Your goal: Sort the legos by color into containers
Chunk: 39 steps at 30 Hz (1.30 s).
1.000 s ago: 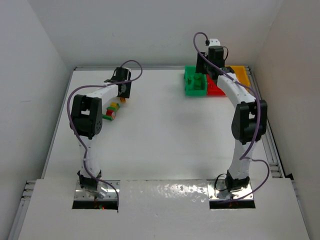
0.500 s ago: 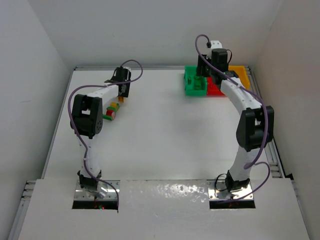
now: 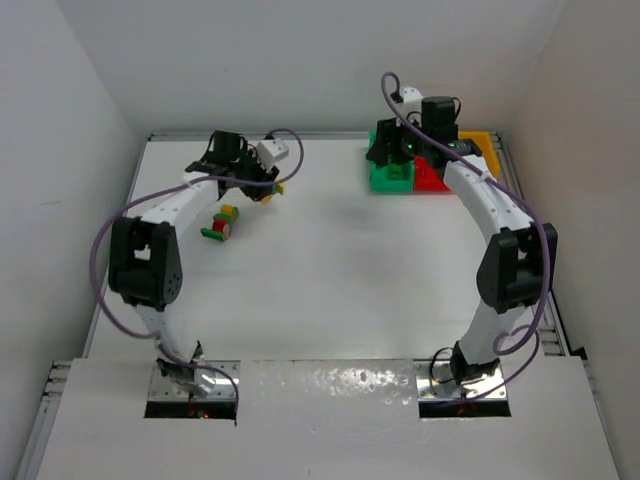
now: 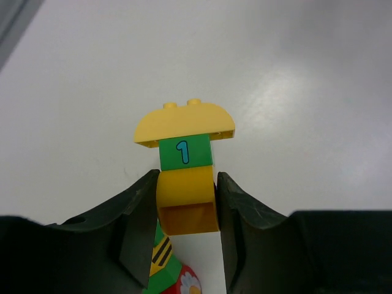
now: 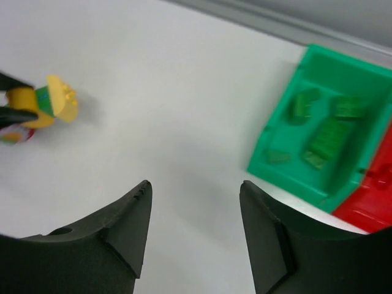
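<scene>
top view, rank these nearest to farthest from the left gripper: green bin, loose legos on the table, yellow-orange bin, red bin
From the left gripper, shut on a yellow lego:
1. loose legos, just left of it, toward the bases
2. green bin, far right
3. red bin, beside the green one, further right
4. yellow-orange bin, rightmost, back corner

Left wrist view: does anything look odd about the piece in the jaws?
Yes. The left jaws are shut on what looks like a joined stack: a yellow lego, a green piece marked 1 and a domed yellow lego. Mixed colours stuck together cannot be sorted as one colour. Nothing looks damaged.
</scene>
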Available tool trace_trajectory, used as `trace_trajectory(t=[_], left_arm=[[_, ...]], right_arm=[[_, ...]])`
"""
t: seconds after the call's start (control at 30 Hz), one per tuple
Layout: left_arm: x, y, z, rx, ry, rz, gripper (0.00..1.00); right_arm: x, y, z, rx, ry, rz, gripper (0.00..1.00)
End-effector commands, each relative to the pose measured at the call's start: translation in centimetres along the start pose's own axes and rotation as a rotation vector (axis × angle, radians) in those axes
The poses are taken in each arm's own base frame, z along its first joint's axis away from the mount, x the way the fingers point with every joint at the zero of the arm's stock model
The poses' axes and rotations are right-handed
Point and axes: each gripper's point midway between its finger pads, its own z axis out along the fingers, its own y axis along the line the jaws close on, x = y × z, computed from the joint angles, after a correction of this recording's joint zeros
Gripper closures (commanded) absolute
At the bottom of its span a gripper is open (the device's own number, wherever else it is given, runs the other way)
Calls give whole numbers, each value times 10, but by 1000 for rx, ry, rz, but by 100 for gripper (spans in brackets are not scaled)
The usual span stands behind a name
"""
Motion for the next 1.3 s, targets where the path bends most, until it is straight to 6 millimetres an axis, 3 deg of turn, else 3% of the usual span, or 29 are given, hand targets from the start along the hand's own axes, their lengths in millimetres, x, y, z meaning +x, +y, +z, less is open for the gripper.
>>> trace_trajectory(t=[0.0, 0.03, 0.07, 0.1, 0.17, 0.2, 0.37, 0.43, 0.67, 0.73, 0.93, 1.27], left_arm=[[-30, -53, -36, 240, -212, 378, 100], [-40, -64, -51, 263, -278, 432, 100], [-31, -73, -52, 285, -288, 459, 100], [-47, -75, -63, 259, -355, 521, 100], [-51, -81, -70, 245, -385, 571, 100], [-50, -86, -70, 240, -401, 619, 100], [-61, -96, -97, 181, -489, 753, 100], [-62, -100, -107, 165, -512, 795, 100], [-61, -109, -127, 100, -570, 932, 100], [-52, -114, -126, 105, -569, 971, 100], [-53, -125, -136, 97, -624, 1055, 100], [-60, -129, -143, 105, -658, 1008, 100]], right_arm=[[6, 83, -25, -302, 56, -109, 38], [13, 95, -26, -338, 73, -164, 36], [20, 115, -27, -386, 92, -175, 34], [29, 123, -26, -419, 107, -160, 27], [35, 146, -30, -512, 118, -124, 18], [37, 157, -31, -565, 112, -74, 1], [41, 209, -31, -682, 42, -97, 1], [34, 221, -29, -716, 23, -61, 1], [36, 229, -8, -757, 59, 129, 1], [33, 230, -4, -753, 45, 151, 1], [33, 229, 10, -736, 28, 169, 8], [51, 255, -1, -882, 57, 190, 22]])
